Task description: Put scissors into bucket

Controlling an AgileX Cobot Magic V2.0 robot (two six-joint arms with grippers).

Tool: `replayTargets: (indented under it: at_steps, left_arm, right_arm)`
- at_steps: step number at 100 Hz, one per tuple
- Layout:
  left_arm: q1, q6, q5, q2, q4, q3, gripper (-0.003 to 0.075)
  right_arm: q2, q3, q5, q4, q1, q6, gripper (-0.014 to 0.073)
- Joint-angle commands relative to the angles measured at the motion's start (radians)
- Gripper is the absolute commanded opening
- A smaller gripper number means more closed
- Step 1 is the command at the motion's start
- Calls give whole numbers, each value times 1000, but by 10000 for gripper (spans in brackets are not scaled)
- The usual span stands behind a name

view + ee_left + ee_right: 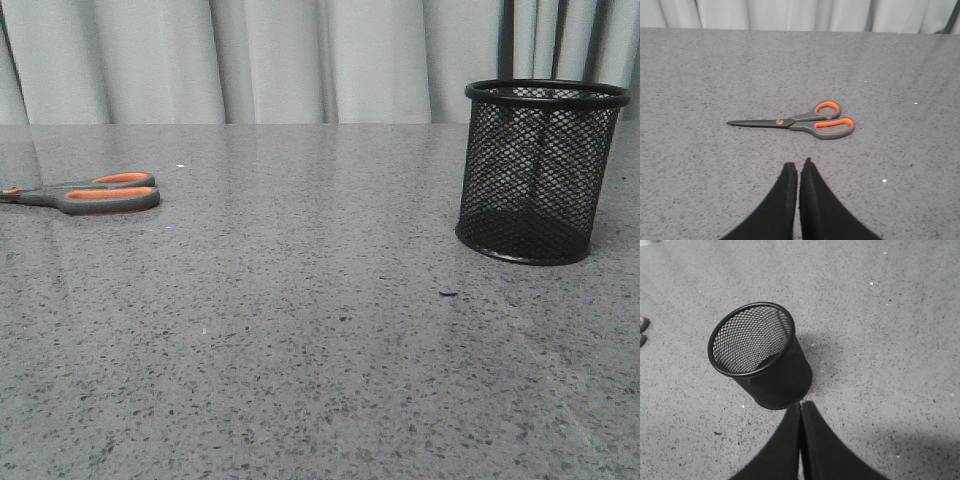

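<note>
Both pincers are sitting closed and empty; I am eyeing the scissors (pixel 795 122) at mid-frame, and my left gripper (pixel 798 167) needs opening before straddling the handles.

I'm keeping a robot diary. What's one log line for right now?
scissors: flat on table, far left | bucket: upright, empty, right | left pincer: shut | right pincer: shut

Left gripper (pixel 798 167) and right gripper (pixel 801 407) both closed, empty.
</note>
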Motion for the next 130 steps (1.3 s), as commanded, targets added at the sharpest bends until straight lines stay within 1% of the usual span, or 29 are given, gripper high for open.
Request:
replayTargets:
  at_steps: [1,12,19,26,31,33,38,45,48,50,51,55,58,62,85,97,106,121,130]
  left_arm:
    - [3,25,-63,15,-56,-34,-20]
    - [3,64,-63,15,-84,-34,-13]
    - [3,94,-57,15,-112,-34,43]
    - [3,105,-57,15,-139,-34,148]
    - [3,105,-57,15,-146,-34,256]
    - [3,105,-57,15,-148,-34,283]
    - [3,105,-55,15,-156,-34,382]
    - [3,105,-52,15,-164,-34,449]
    - [3,105,-49,15,-167,-34,454]
    - [3,105,-49,15,-167,-34,451]
    - [3,105,-49,15,-167,-34,450]
    - [3,106,-48,15,-167,-34,444]
    - [3,109,-47,15,-167,-34,438]
    - [3,113,-43,15,-167,-34,436]
    - [3,170,19,79,-170,-34,436]
    - [3,241,52,145,-174,-57,434]
    - [3,301,92,217,-174,-108,417]
    - [3,395,183,360,-172,-232,417]
    - [3,429,236,443,-151,-312,417]
  right_arm:
    - [8,-36,-48,-1,-6,-8,-48]
    - [8,-36,-42,-1,-6,-8,-46]
    - [8,-36,-35,1,-6,-17,-46]
    - [8,-36,-27,1,-6,-19,-46]
    - [8,-36,-20,2,-6,-21,-39]
    - [8,-36,-18,2,-6,-21,-26]
    - [8,-36,-8,2,-6,-23,29]
    - [8,-36,5,2,-6,-23,158]
    - [8,-36,9,2,-6,-23,239]
    - [8,-36,9,2,-6,-23,272]
    - [8,-36,10,2,-6,-23,304]
    - [8,-36,11,2,-6,-23,388]
    - [8,-36,11,2,-6,-23,427]
    - [8,-36,11,3,-6,-23,456]
    - [8,-36,11,4,-6,-23,453]
    - [8,-36,11,4,-6,-23,453]
    - [8,-36,11,4,-6,-23,453]
    - [8,-36,15,4,-6,-23,453]
    - [8,-36,15,4,6,-23,453]
